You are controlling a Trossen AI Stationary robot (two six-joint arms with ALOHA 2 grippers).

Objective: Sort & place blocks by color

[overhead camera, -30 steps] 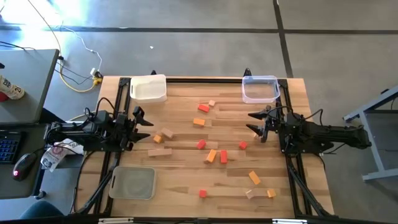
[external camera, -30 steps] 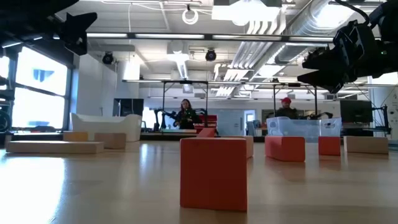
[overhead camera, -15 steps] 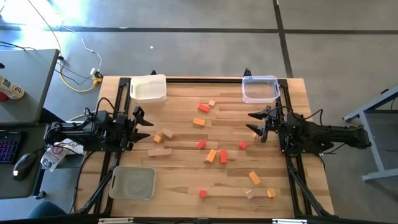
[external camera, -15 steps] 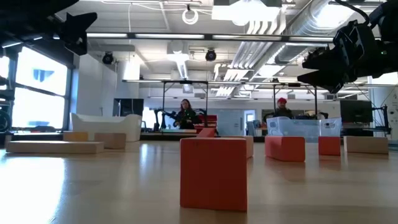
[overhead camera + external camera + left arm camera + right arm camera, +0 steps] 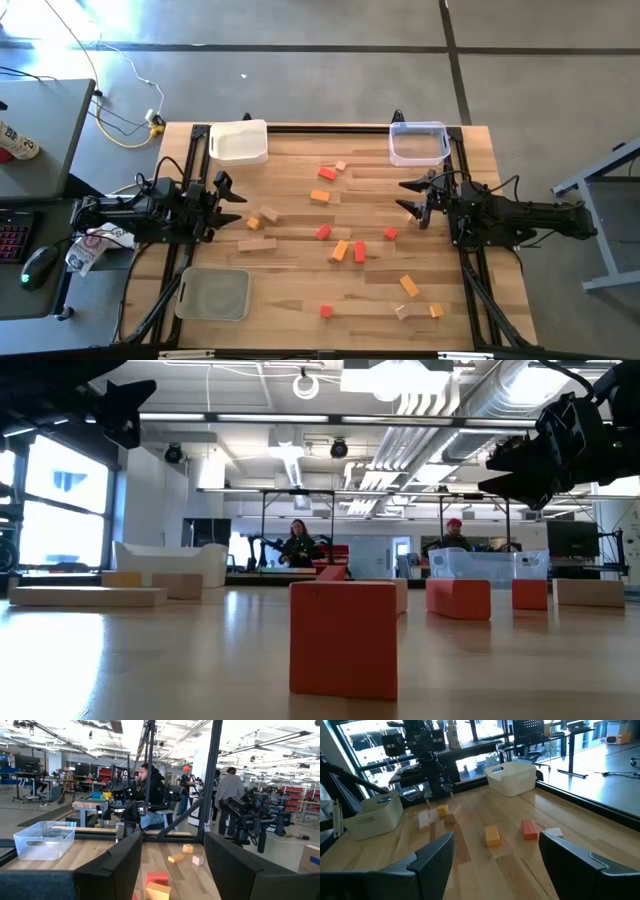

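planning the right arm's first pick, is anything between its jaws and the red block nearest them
Nothing visible blocks it. The right gripper, jaws open and empty, hangs above the table, and the nearest red block lies on bare wood with a clear gap around it. The clear tray sits on the far side of the gripper from it.

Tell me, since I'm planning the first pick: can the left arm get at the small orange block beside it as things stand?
Probably yes. The left pincer stands open and empty above the table, and the orange block lies close ahead of it with only a tan cube touching one side and nothing over it.
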